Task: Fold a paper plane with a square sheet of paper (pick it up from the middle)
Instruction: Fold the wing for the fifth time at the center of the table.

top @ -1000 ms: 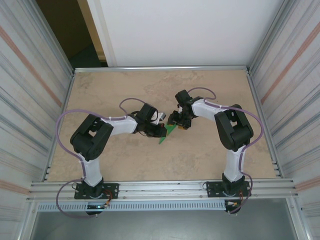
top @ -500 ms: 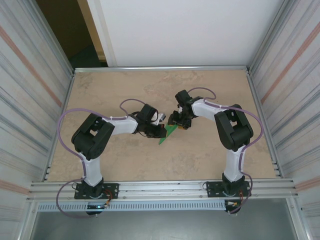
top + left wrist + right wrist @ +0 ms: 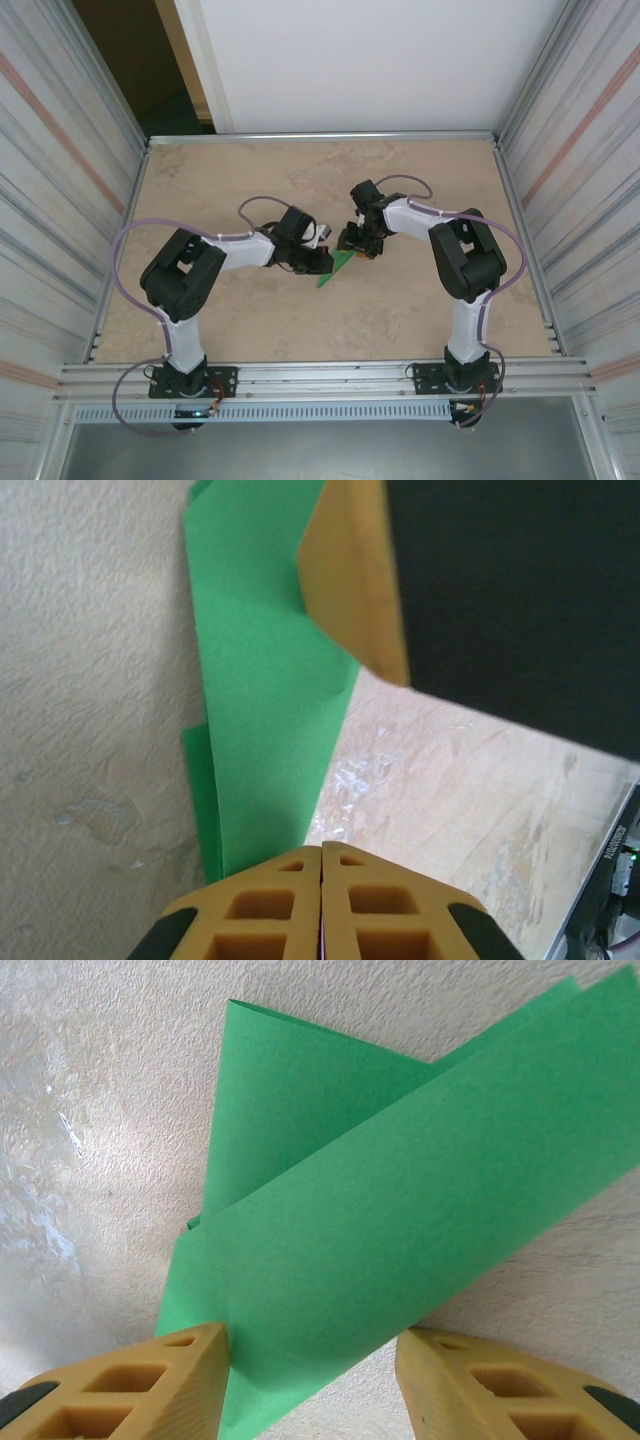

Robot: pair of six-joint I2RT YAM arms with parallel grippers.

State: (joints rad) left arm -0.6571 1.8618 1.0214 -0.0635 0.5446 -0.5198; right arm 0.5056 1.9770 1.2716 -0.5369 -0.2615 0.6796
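I judge the paper plane [image 3: 400,1190] light, limp and crease-prone, best held at its folded edge; left jaws together, right jaws apart astride it

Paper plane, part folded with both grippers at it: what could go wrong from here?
1. The right gripper stands open astride a loose flap of the paper plane; closing there could press a crooked crease or crumple it.
2. The left gripper is shut at the plane's narrow end alone, so the paper may pivot or slip if tugged.
3. The two grippers work very close together and could bump.
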